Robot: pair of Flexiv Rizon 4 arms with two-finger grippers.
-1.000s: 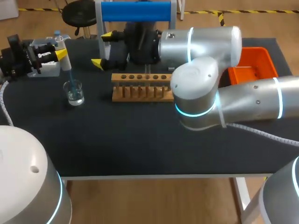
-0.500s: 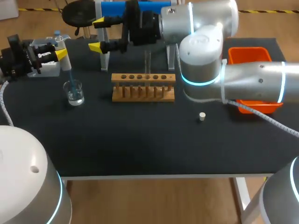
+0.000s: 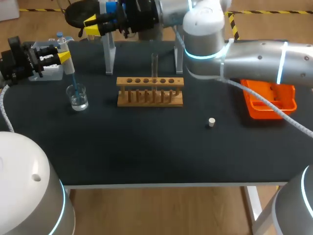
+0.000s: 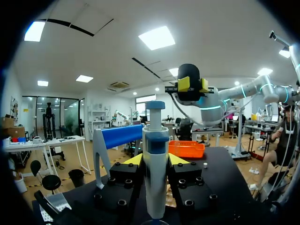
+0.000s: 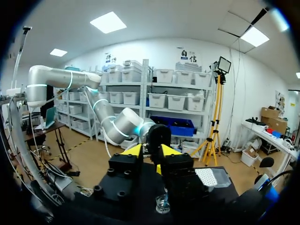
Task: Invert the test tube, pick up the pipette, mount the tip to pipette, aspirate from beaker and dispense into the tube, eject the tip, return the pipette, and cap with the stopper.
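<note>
- Your left hand (image 4: 155, 160) pinches the pipette (image 4: 155, 173) between both fingers and holds it upright. Its tip (image 3: 73, 81) reaches down into the beaker (image 3: 78, 97), which stands on the desk (image 3: 146, 147) at nine o'clock from the rack (image 3: 150, 93).
- The step in hand looks like drawing liquid from the beaker. Hold the tip below the surface, off the glass bottom, with the pipette vertical so no air gets in.
- The tip's end is too small to place against the liquid, so check it before you draw.
- Lift straight up, because a tip dragging on the rim could topple the beaker.
- The tube (image 3: 154, 63), your target, stands upright in the rack at three o'clock from the beaker.
- Your right hand (image 3: 93, 26) is empty and closing at eleven o'clock, over the desk's far edge.
</note>
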